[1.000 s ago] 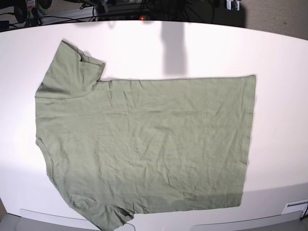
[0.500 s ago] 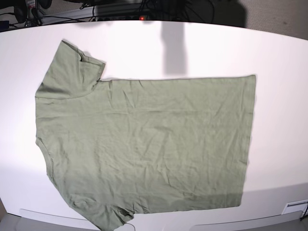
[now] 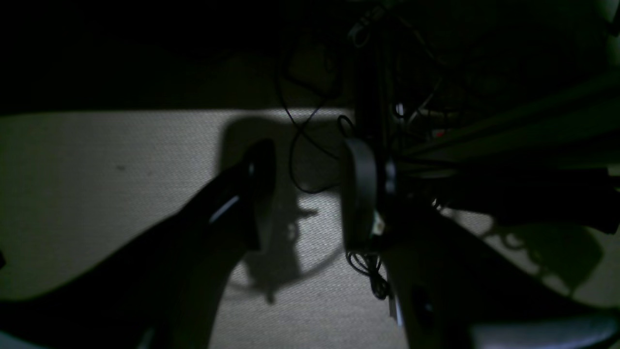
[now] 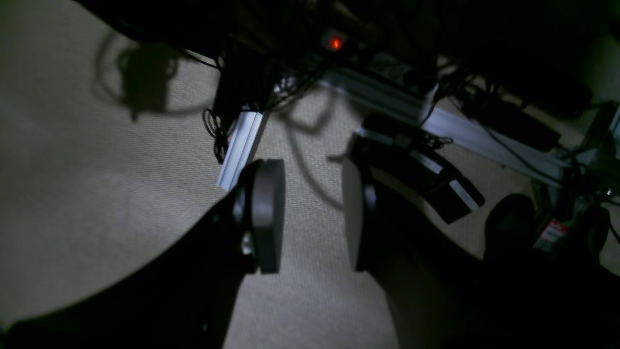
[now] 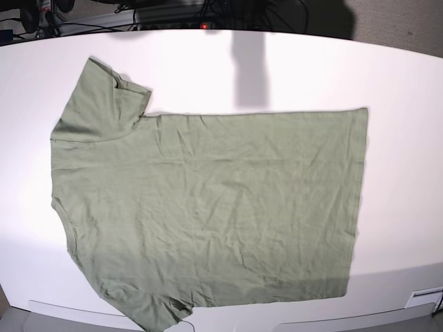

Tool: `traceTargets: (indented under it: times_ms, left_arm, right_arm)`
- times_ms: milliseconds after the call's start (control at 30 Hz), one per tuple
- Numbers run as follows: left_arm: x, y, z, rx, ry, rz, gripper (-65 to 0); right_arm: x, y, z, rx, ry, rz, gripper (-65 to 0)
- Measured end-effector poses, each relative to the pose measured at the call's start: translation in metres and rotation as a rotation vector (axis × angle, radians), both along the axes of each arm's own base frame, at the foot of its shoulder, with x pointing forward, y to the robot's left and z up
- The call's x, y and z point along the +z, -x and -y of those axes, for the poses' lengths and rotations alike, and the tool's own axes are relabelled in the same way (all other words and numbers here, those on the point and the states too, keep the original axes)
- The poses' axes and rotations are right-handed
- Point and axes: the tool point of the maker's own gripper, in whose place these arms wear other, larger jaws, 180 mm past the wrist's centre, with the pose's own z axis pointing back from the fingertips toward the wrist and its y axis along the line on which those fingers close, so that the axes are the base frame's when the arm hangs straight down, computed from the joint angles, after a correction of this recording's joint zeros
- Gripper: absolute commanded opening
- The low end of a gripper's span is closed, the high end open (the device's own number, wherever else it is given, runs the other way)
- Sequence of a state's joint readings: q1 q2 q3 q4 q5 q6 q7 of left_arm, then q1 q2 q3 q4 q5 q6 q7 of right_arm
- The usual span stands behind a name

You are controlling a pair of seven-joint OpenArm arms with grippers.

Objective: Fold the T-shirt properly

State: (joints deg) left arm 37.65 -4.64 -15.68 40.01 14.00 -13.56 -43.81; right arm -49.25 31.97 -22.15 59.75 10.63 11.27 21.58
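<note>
The T-shirt lies spread flat across the middle of the white surface in the base view. Its collar end sits at the left of the frame, its straight hem runs down the right, and one sleeve points to the upper left. The other sleeve spills toward the bottom edge. It looks laid out this way so that every edge is reachable for a first fold; no fold has been made yet, and only light wrinkles cross the cloth.

Neither arm appears over the surface. Both wrist cameras look down at carpeted floor, cables and frame rails. That suggests the arms are off the surface; both are moving upward.

The left gripper is released, with a clear gap between its dark fingers and nothing in it. The right gripper is likewise released and empty, its two pads standing apart. The left wrist view is very dark, so finer detail there is uncertain.
</note>
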Motion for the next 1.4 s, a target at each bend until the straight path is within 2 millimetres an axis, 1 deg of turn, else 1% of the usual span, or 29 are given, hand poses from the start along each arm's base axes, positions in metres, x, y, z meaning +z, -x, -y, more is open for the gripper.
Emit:
traceTargets:
  times_ms: [100,167,267,367,400,467,533,600,667,733,800,967,1100,1233,1333,1400]
  left_arm:
    - [0.007,0.012,-0.001,-0.010,-0.006,-0.010,-43.8]
    - [0.013,0.018,-0.001,-0.017,-0.010,-0.012,-43.8]
    - [0.022,0.017,-0.002,-0.030,-0.018,0.010,-43.8]
    - [0.035,0.016,-0.004,-0.037,-0.027,0.037,-43.8]
    - [0.041,0.016,-0.008,-0.002,-0.023,0.054,-43.8]
    - [0.061,0.016,-0.018,0.066,-0.027,0.117,-43.8]
    - [0.078,0.014,-0.026,0.096,-0.038,0.161,-43.8]
    - [0.091,0.007,-0.025,0.085,-0.040,0.194,-43.8]
    - [0.103,-0.006,-0.023,0.064,-0.041,0.239,-43.8]
    - [0.116,-0.017,-0.022,0.049,-0.043,0.283,-43.8]
    - [0.127,-0.025,-0.020,0.034,-0.044,0.314,-43.8]
    - [0.154,-0.046,-0.014,0.000,-0.046,0.391,-43.8]
    - [0.173,-0.055,-0.013,-0.019,-0.073,0.434,-43.8]
    - [0.193,-0.075,-0.012,-0.031,-0.097,0.507,-43.8]
    - [0.208,-0.086,-0.008,-0.039,-0.096,0.550,-43.8]
    - [0.219,-0.095,-0.005,-0.053,-0.098,0.584,-43.8]
  right_arm:
    - [0.011,0.009,0.001,0.022,-0.009,-0.015,-43.9]
    - [0.015,0.009,-0.001,0.032,-0.019,-0.011,-43.9]
    - [0.025,-0.007,-0.006,0.035,-0.051,0.053,-43.9]
    - [0.033,-0.014,-0.006,0.020,-0.054,0.080,-43.9]
    - [0.036,-0.015,-0.006,0.014,-0.056,0.087,-43.9]
    - [0.044,-0.020,-0.006,0.003,-0.061,0.110,-43.9]
    - [0.053,-0.035,-0.006,-0.012,-0.066,0.159,-43.9]
    - [0.063,-0.054,-0.004,-0.025,-0.065,0.214,-43.9]
    - [0.072,-0.070,-0.003,-0.034,-0.066,0.264,-43.9]
    - [0.081,-0.079,-0.003,-0.036,-0.069,0.291,-43.9]
    - [0.090,-0.087,-0.006,-0.039,-0.078,0.315,-43.9]
    - [0.116,-0.114,-0.014,-0.041,-0.104,0.405,-43.9]
    - [0.134,-0.129,-0.024,-0.036,-0.133,0.457,-43.9]
    - [0.154,-0.153,-0.032,-0.026,-0.157,0.533,-43.9]
    - [0.176,-0.175,-0.039,-0.014,-0.177,0.612,-43.9]
    - [0.194,-0.193,-0.037,-0.013,-0.170,0.684,-43.9]
